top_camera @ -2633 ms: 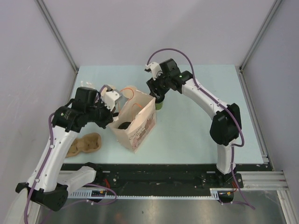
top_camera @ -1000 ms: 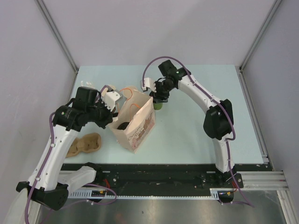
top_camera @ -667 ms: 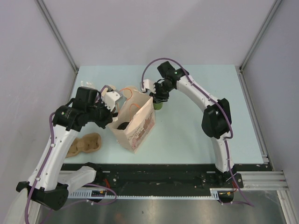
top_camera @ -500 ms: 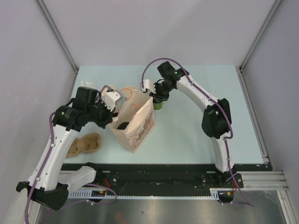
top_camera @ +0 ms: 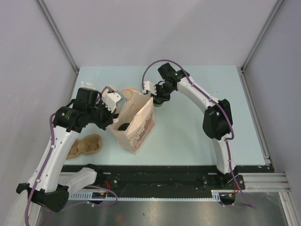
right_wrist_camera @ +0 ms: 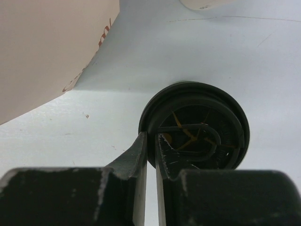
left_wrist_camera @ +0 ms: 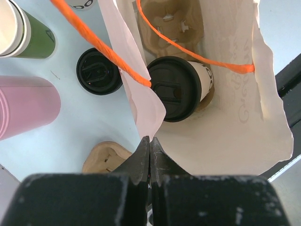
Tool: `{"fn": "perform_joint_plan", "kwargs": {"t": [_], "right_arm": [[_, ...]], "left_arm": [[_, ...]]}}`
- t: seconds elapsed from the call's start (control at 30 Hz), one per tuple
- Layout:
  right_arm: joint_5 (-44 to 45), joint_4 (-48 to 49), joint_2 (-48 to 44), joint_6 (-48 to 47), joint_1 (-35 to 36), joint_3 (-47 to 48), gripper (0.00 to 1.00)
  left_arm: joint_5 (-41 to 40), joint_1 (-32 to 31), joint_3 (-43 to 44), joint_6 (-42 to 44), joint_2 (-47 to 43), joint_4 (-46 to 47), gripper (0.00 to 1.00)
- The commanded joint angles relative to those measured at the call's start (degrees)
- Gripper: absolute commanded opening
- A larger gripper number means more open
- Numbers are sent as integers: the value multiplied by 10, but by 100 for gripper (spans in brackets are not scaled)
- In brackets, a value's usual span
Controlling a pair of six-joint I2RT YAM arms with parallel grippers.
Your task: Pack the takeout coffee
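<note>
Pinching the loose lid (right_wrist_camera: 197, 122) by its left rim with the right gripper (right_wrist_camera: 150, 150): jaws narrow, one finger outside the rim and one inside. The rest of the lid sits right of the jaws, flat on top of a cup, axis vertical. We can't tell which face is up.

Left gripper (left_wrist_camera: 149, 155) has its jaws fully closed on the bag (left_wrist_camera: 225, 136) rim, and the bag mouth is open. The white cup (left_wrist_camera: 176, 87) is just ahead-right of those jaws, inside the bag. It stands upright, slightly tilted, lidded top towards our wrist camera. The green cup (left_wrist_camera: 37, 42) is well ahead-left of them, outside the bag, upright and unlidded, beside the pink cup (left_wrist_camera: 23, 106). A brown carrier (left_wrist_camera: 106, 157) lies just left of the jaws.

Versus a second ago, the right jaws have narrowed from well apart. Left arm and bag look unchanged.

The table is pale blue-green, with grey walls (top_camera: 155, 28) and metal corner posts (top_camera: 56, 35).
</note>
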Motion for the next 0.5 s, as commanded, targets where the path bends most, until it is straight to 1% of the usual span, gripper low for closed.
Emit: {"fn": "perform_joint_plan", "kwargs": {"t": [0.0,0.13,0.17,0.27,0.3,0.4,0.43,0.47], "right_arm": [[5,7,-9,14,3,-10,10],[-8,19,-35,38,3,-25,4],[-9,20,-40,42,2,-26,1],[4,24,-57,88,-2,-24,0],[14,25,-69,123,-2,-21,0],[24,34,-104,182,-9,-26,0],[30,37,-114,232,-12,-26,0],[36,43,-125,256,-15,-29,0]], "left_arm": [[5,5,17,11,-4,-21,0],[6,5,17,11,-4,-22,0],[10,5,17,11,-4,-23,0],[12,5,22,10,-4,-23,0],[13,4,23,10,-5,-23,0],[25,4,29,10,-4,-23,0],[30,4,31,10,-1,-23,0],[35,4,34,10,2,-23,0]]}}
